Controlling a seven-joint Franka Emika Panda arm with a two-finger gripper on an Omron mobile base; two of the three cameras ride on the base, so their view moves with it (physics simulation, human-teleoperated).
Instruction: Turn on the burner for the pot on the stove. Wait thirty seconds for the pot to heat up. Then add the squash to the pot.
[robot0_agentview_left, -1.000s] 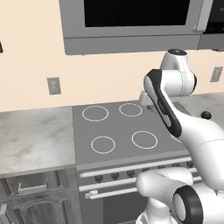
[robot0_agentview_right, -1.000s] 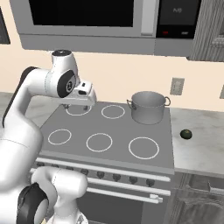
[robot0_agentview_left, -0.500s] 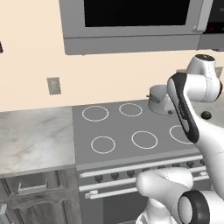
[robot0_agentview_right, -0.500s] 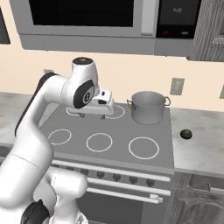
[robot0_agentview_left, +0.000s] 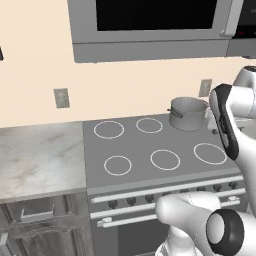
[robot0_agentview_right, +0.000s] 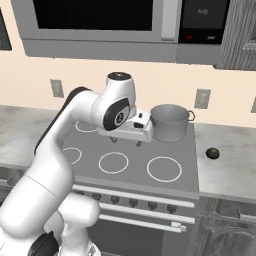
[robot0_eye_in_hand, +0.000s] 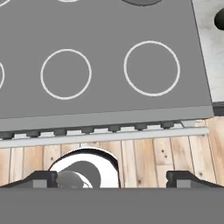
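The grey pot (robot0_agentview_right: 170, 122) stands on the back right burner ring of the dark flat-top stove (robot0_agentview_right: 135, 172); the left base view has the pot (robot0_agentview_left: 188, 113) there too. On the marble counter right of the stove lies the small dark green squash (robot0_agentview_right: 212, 153), and the hand view catches the squash (robot0_eye_in_hand: 220, 19) at its top right edge. My gripper (robot0_agentview_right: 126, 142) hovers over the stove's middle, just left of the pot, pointing down. Its jaws stand open and wide apart, with nothing between the fingertips (robot0_eye_in_hand: 41, 179). The stove's front knobs (robot0_agentview_right: 132, 202) run along below.
A grey microwave (robot0_agentview_right: 95, 25) hangs over the stove. Marble counter (robot0_agentview_left: 35, 157) lies to the left and counter (robot0_agentview_right: 227, 170) to the right. The knob row (robot0_eye_in_hand: 100, 130) and wooden floor show beneath the hand. The arm's white links (robot0_agentview_left: 227, 120) rise beside the pot.
The arm has swung rightward across the stove, from over the back left burners to beside the pot. The jaws have stayed about as wide open.
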